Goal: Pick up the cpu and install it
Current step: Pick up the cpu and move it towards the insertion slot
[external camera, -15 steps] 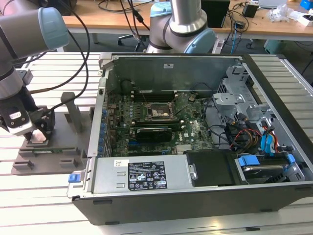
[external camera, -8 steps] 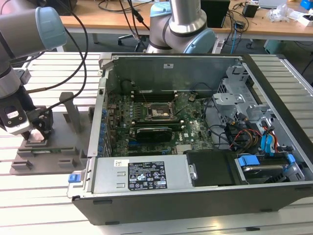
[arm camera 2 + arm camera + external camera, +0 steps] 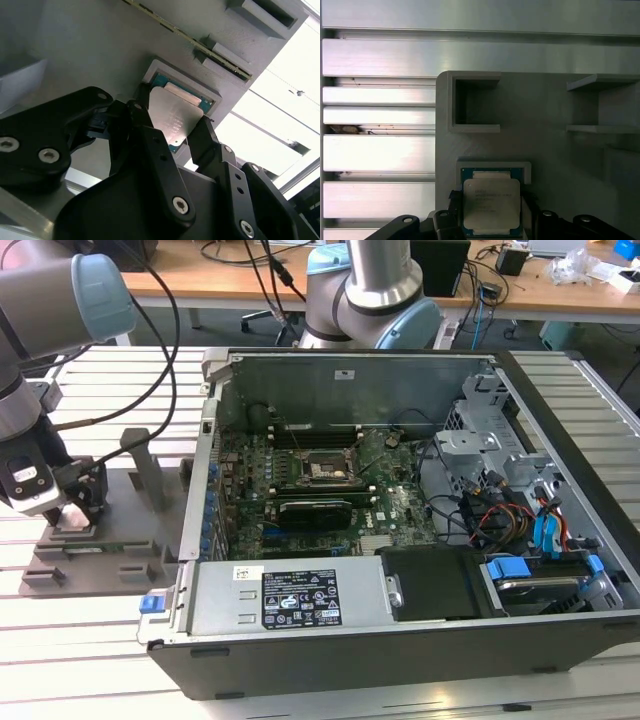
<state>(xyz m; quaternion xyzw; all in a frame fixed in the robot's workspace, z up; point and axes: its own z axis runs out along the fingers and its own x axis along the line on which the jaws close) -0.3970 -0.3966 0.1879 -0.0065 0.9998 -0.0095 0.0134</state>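
Observation:
The cpu, a small square chip with a silvery metal top on a green board, lies in a shallow recess of the grey plastic tray. My gripper is down over it, one black finger against each of two opposite edges. In the second wrist view the cpu sits between the fingertips, level in its pocket. In the exterior view the gripper hangs over the tray at that view's left. The black socket frame lies inside the open computer case.
The tray has an upright post and several slots close to my gripper. The open case has tall metal walls, a drive cage and cable bundles at the exterior view's right. A second robot arm's base stands behind the case. The table is ribbed aluminium.

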